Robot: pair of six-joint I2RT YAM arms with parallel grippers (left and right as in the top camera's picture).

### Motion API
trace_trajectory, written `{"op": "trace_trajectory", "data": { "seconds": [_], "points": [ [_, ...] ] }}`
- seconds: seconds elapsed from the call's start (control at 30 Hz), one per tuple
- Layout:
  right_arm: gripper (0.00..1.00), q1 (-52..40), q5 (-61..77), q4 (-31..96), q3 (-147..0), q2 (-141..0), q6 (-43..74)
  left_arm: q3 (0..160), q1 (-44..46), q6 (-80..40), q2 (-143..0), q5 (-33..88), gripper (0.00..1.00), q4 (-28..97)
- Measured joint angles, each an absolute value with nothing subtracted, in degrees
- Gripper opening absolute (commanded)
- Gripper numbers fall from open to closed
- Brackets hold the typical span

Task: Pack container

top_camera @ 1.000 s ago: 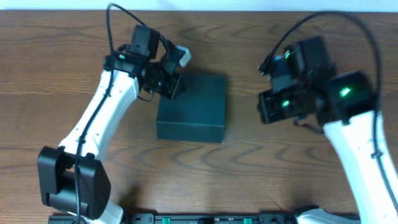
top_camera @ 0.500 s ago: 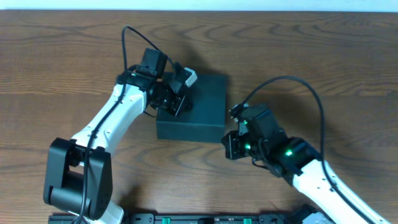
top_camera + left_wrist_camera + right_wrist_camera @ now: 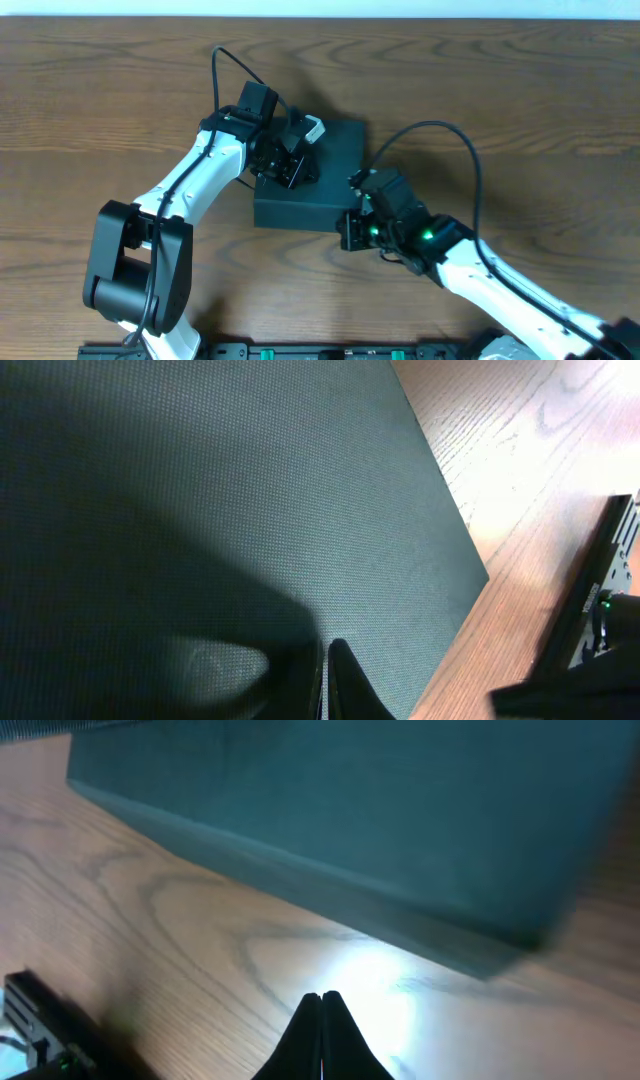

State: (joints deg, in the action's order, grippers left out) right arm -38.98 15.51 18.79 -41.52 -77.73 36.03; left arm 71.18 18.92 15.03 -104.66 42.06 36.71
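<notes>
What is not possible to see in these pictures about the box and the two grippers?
- Container contents: the lid is closed in all views.
- Container's upper-left corner, overhead: covered by the left gripper.
- Right gripper fingertips, overhead: hidden under its own body.
- Container's side wall, right wrist: blurred, too near.

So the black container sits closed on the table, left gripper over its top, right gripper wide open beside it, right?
Not quite: the right gripper is shut, not wide open, as the right wrist view shows. Otherwise yes: the container sits closed on the table, left gripper over its top.
</notes>
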Motion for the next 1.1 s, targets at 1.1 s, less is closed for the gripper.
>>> {"op": "trace_trajectory", "data": {
  "seconds": [1.1],
  "points": [
    [0.02, -39.03, 4.03, 12.6, -41.21, -62.57, 37.89, 78.11, 4.95, 13.23, -91.2, 42.44, 0.06, 43.18]
  ]
}}
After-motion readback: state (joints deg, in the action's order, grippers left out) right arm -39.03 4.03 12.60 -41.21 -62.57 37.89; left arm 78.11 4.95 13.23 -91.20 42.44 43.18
